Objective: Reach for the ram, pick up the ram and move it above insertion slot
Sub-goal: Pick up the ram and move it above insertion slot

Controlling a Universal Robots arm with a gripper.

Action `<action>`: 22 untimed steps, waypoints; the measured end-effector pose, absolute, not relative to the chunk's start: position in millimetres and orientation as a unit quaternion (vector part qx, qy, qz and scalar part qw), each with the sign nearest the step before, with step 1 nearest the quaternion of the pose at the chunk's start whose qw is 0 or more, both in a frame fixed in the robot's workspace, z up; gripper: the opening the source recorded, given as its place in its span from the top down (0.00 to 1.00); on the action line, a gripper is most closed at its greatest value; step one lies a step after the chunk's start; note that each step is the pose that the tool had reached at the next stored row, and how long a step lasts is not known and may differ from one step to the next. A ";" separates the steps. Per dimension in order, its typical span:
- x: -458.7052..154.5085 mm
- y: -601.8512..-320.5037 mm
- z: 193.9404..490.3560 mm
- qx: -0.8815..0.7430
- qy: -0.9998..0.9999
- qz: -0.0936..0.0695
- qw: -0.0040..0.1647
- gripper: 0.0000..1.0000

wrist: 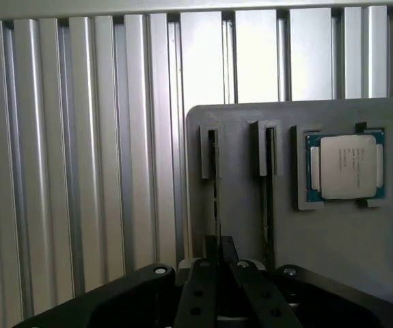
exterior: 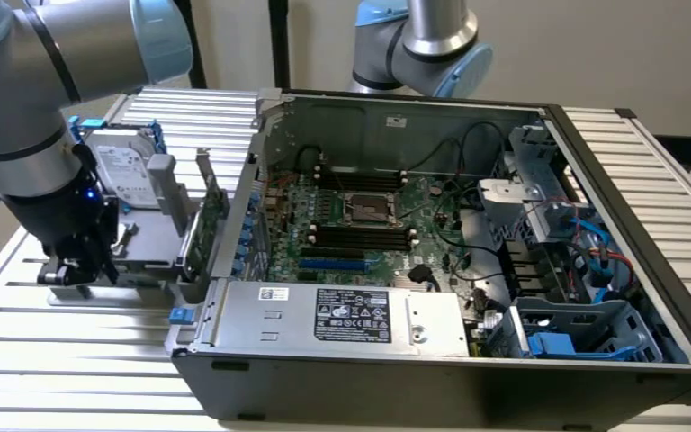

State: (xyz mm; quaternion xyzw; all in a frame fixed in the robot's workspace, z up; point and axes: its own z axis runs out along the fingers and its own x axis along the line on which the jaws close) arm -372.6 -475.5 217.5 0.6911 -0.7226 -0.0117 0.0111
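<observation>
Ribbed metal table, beige wall

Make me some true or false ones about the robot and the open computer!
1. The computer case is open, with the motherboard showing. True.
2. The gripper is inside the case. False: it is down at the gray holder, outside the case.
3. A square processor chip lies in the holder. True.
4. The ram hangs over the motherboard. False: it stands on edge in a holder slot.
</observation>
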 end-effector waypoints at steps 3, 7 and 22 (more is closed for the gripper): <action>-371.7 -475.5 230.1 0.691 -0.723 -0.012 0.011 0.87; -370.0 -475.5 248.2 0.691 -0.723 -0.012 0.011 0.87; -343.6 -477.4 316.1 0.704 -0.710 -0.019 0.005 0.87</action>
